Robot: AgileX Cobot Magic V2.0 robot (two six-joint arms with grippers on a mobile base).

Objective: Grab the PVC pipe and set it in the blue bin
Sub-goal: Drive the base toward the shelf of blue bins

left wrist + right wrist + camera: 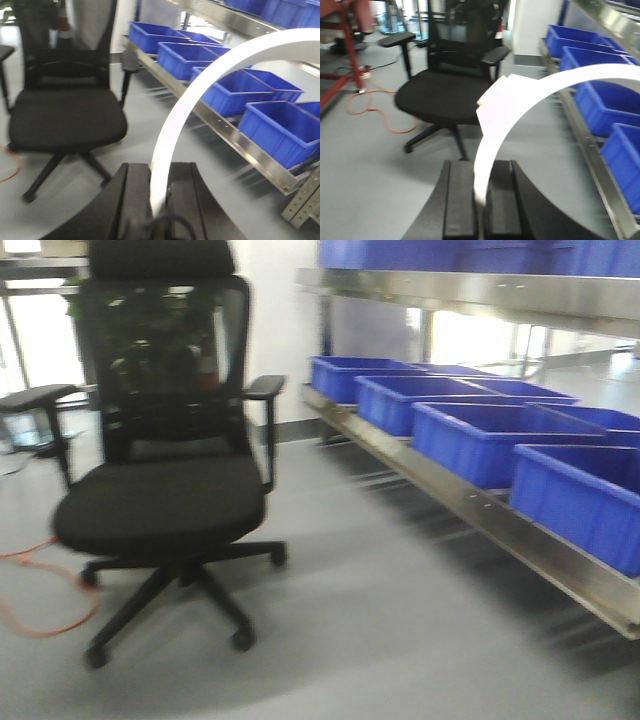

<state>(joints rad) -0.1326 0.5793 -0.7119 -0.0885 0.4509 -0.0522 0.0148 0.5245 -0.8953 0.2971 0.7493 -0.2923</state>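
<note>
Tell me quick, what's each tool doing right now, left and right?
Left tool: closed on a white curved pipe.
Right tool: closed on a white curved pipe too; same pipe or another, can't tell.

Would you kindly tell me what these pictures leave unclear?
White arc: right edge cuts it in both wrist views; pipe or not, unclear.
Left hand, right hand: cut by bottom edges; grip on the arc uncertain.
Bins: front view, walls and blur hide contents.
White patch, right wrist view: blurred.

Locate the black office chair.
Front view, left side: the chair stands on the floor, blue bins to its right, an orange cable by its base.
</note>
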